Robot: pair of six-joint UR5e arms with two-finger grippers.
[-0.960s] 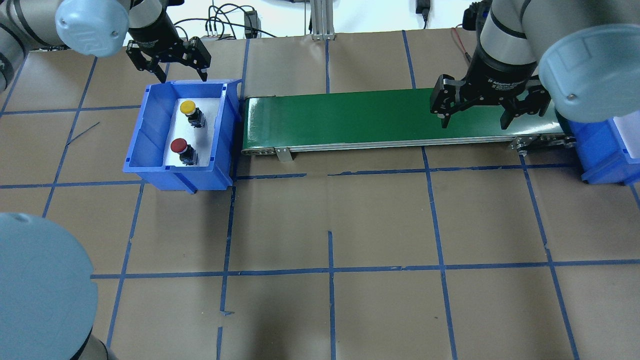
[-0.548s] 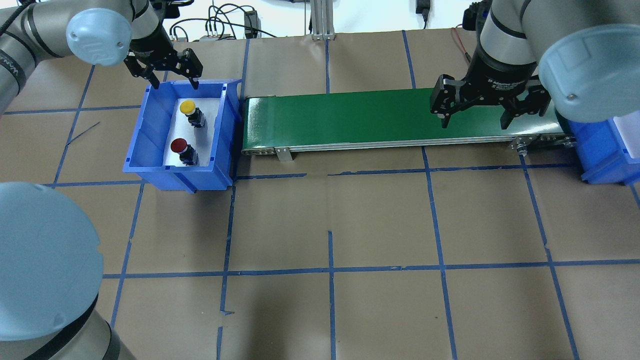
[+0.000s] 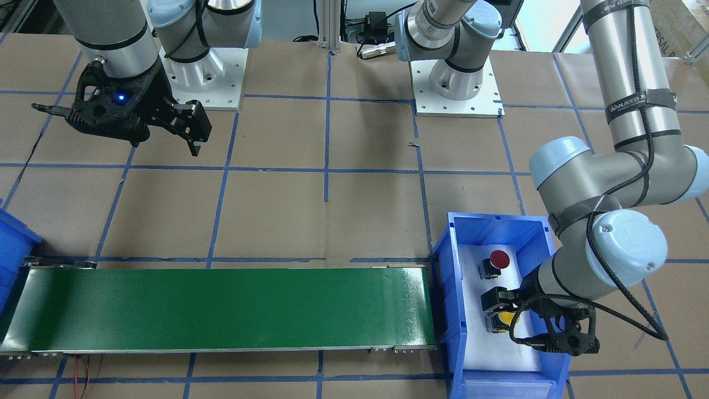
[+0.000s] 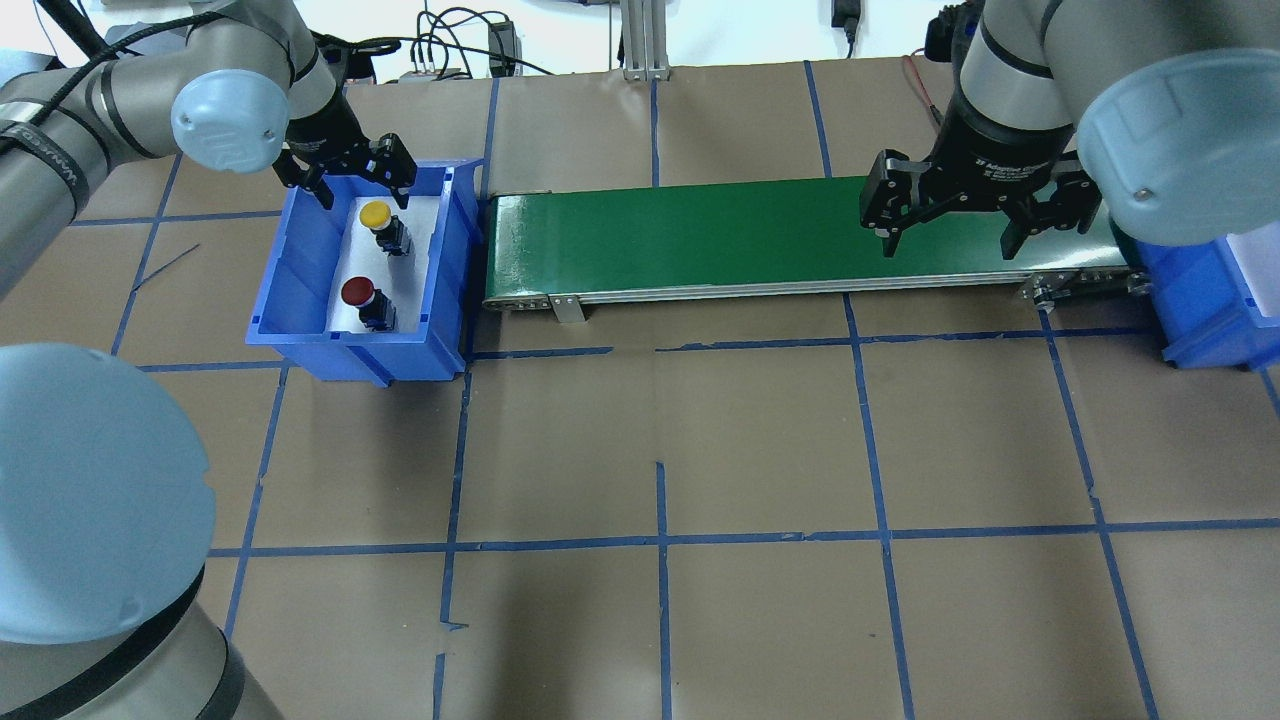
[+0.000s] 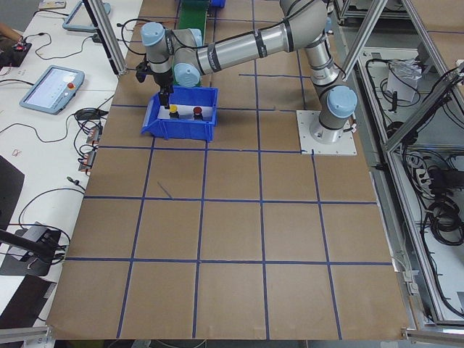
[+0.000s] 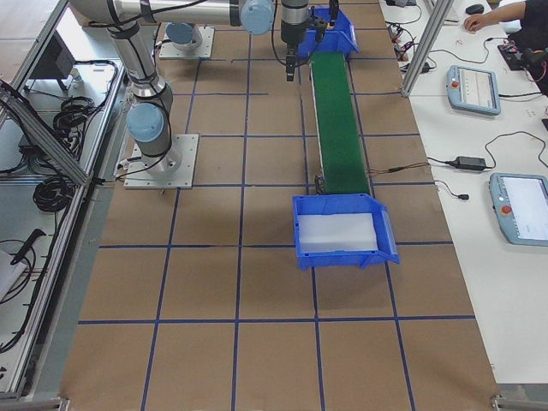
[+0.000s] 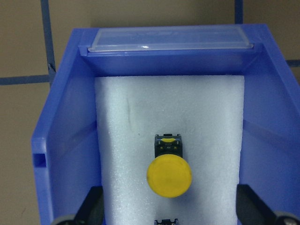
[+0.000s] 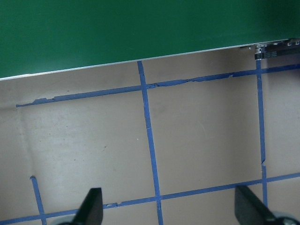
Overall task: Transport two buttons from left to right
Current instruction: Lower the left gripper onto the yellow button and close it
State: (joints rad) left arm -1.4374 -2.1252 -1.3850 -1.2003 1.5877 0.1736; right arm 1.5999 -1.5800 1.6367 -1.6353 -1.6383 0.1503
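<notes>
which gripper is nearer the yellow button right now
Left. The left gripper hangs open just over the yellow button in the blue bin. The right gripper is far away, open above the table beside the conveyor at its opposite end.

Red button (image 7: 168, 221) — cut off at bottom edge.

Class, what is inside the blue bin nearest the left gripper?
A white foam pad with a yellow button and a red button lying on it. The pad hides the bin floor.
</notes>
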